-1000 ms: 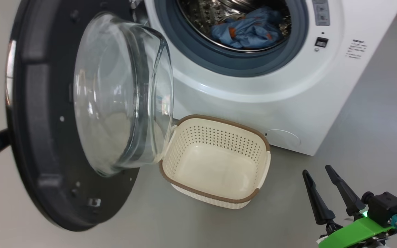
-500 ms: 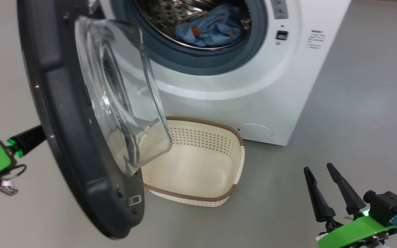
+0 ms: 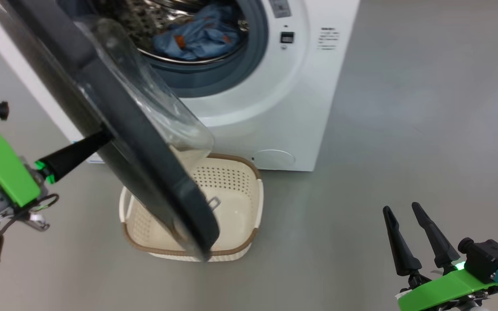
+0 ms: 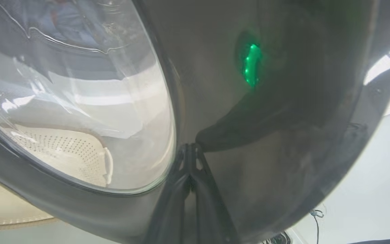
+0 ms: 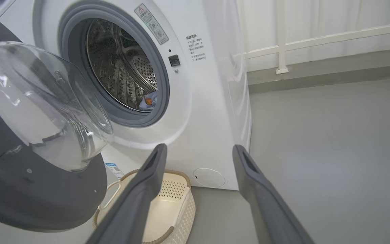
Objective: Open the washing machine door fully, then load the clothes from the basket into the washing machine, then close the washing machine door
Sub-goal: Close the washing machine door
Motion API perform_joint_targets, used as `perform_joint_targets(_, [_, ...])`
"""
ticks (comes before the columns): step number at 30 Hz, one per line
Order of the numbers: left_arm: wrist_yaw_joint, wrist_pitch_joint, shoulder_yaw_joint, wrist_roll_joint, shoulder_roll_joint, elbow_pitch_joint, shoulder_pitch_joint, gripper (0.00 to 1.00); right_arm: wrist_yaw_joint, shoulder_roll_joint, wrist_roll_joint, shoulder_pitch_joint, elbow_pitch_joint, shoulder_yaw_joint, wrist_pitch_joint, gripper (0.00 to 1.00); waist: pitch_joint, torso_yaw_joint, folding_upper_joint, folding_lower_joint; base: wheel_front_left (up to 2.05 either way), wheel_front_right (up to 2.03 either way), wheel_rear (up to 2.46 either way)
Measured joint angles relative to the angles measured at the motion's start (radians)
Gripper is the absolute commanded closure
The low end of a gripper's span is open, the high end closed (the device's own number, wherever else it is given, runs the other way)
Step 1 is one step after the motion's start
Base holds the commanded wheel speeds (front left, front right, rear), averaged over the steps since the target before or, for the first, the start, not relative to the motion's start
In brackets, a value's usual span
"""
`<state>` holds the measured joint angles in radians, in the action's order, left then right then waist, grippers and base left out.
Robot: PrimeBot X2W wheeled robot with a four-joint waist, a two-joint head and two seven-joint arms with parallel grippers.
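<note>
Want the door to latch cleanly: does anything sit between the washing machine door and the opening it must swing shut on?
Nothing visible does. The washing machine door's glass bowl faces a bare gasket; the clothes lie inside the drum, and the basket sits on the floor below the door's edge.

My dark, long-fingered left gripper [image 4: 190, 149] is extended forward, fingers pressed together. My matching right gripper [image 3: 401, 211] sits low at my right, fingers spread, pointing upward.
</note>
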<state>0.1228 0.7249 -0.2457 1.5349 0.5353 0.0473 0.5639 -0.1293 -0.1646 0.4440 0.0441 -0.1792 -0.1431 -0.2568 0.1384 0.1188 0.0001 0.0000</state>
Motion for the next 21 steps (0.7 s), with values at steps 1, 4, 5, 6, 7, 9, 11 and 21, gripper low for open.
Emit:
perform_joint_targets(1, [0.0, -0.005, -0.003, 0.0, -0.007, 0.0, 0.008, 1.0, 0.0, 0.001, 0.0, 0.0, 0.0, 0.001, 0.0, 0.0, 0.002, -0.01, 0.0, 0.0, 0.0, 0.0, 0.0])
perform_joint_targets(4, [0.001, -0.023, -0.012, 0.0, -0.03, -0.003, 0.022, 1.0, 0.0, 0.002, 0.0, 0.001, 0.002, 0.003, 0.0, 0.0, 0.006, -0.036, 0.0, 0.0, 0.0, 0.0, 0.0])
perform_joint_targets(5, [0.001, -0.031, -0.021, -0.002, -0.039, -0.003, 0.032, 1.0, 0.0, 0.002, 0.0, 0.001, 0.003, 0.004, 0.0, 0.0, 0.008, -0.05, 0.0, 0.0, 0.0, 0.0, 0.0])
perform_joint_targets(6, [0.001, -0.034, -0.024, -0.003, -0.043, -0.003, 0.034, 1.0, 0.0, 0.003, 0.0, 0.001, 0.004, 0.005, 0.0, 0.0, 0.008, -0.056, 0.0, 0.0, 0.0, 0.0, 0.0])
perform_joint_targets(7, [0.001, -0.04, -0.025, -0.003, -0.046, -0.003, 0.035, 1.0, 0.0, 0.003, 0.0, 0.001, 0.004, 0.006, 0.0, 0.0, 0.009, -0.061, 0.0, 0.0, 0.0, 0.0, 0.0])
perform_joint_targets(9, [0.001, -0.047, -0.026, -0.003, -0.047, -0.002, 0.035, 1.0, 0.0, 0.003, 0.0, 0.001, 0.004, 0.006, 0.0, 0.0, 0.009, -0.069, 0.0, -0.0001, 0.0, 0.0, 0.0])
perform_joint_targets(11, [0.001, -0.057, -0.026, -0.003, -0.047, -0.001, 0.035, 1.0, 0.0, 0.003, 0.0, 0.001, 0.004, 0.006, 0.0, 0.0, 0.008, -0.073, 0.0, 0.0, 0.0, 0.0, 0.0])
perform_joint_targets(21, [0.002, -0.125, -0.011, -0.003, -0.048, 0.008, 0.004, 1.0, 0.0, 0.005, -0.003, 0.001, 0.004, 0.008, 0.0, 0.0, -0.015, -0.057, 0.0, 0.0, 0.0, 0.0, 0.0])
